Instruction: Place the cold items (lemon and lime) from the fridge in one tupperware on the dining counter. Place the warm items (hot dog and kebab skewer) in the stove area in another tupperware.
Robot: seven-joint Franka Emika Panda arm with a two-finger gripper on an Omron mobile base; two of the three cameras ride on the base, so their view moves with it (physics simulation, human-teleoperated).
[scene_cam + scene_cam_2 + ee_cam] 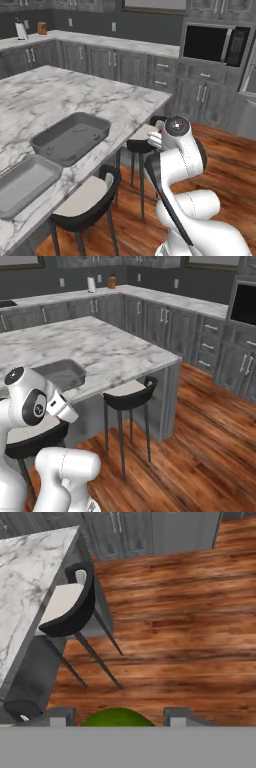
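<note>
Grey tupperware (62, 374) on marble dining counter (110, 351), black stool (129, 396) beside.

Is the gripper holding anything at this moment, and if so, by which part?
Yes: a green round fruit, apparently the lime, sits between the two fingertips of the gripper, held at its opposite sides. Its top alone shows above the view's bottom band.

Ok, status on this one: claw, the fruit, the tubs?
Claw shut on lime, over wood floor. Both tupperwares empty on island. Stools along the counter edge.
</note>
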